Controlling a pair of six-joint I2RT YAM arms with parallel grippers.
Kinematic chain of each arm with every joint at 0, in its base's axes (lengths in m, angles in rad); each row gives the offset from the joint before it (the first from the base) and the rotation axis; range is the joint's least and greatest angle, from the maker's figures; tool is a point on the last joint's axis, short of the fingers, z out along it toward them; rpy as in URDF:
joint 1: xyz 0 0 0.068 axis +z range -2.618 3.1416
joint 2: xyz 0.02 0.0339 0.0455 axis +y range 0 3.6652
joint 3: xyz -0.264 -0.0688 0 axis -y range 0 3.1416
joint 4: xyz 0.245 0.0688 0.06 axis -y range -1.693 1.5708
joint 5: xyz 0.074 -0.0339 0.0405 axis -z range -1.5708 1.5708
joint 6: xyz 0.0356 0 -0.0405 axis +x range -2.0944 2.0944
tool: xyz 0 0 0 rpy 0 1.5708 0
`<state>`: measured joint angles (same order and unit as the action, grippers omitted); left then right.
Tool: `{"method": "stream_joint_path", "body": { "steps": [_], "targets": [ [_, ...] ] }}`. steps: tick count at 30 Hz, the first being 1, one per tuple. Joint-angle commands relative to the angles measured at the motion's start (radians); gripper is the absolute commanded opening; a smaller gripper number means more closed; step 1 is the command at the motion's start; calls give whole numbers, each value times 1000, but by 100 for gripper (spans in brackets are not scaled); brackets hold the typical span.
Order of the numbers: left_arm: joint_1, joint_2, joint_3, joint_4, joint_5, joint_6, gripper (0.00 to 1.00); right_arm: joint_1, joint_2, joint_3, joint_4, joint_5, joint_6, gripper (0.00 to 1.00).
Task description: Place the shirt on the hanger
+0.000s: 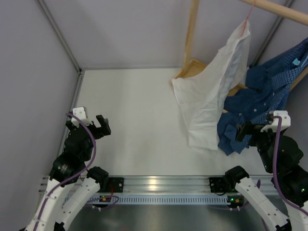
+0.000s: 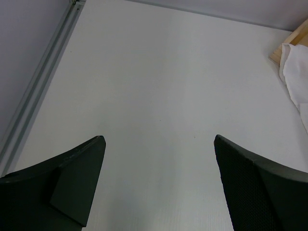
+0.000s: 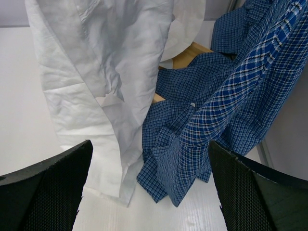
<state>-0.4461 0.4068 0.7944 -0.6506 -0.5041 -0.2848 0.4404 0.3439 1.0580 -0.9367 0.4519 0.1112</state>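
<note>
Hanger (image 1: 248, 15) shows only overhead, topping the hanging shirt (image 1: 211, 91).

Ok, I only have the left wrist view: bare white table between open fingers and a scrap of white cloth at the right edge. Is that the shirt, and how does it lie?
Observer: Yes. The large wrinkled white shirt hangs from the light wooden rail at the back right, its lower end reaching the white table.
Operator: Is the hanger in it?
Observer: Only the hook of a thin pink wire hanger shows at the shirt's top; the rest is hidden.
Operator: And the right arm?
Observer: The right gripper is open and empty, pointing at the blue checked shirt beside the white one.
</note>
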Motion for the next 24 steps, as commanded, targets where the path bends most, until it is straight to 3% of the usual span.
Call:
{"method": "stream_joint_path", "body": {
  "steps": [1,24],
  "targets": [
    [14,7,-1,48,19,16,98,3,0,0,-5,22,-8,99],
    [15,13,-11,58,70,22,98,4,-5,-3,-4,14,-2,99]
  ]
}}
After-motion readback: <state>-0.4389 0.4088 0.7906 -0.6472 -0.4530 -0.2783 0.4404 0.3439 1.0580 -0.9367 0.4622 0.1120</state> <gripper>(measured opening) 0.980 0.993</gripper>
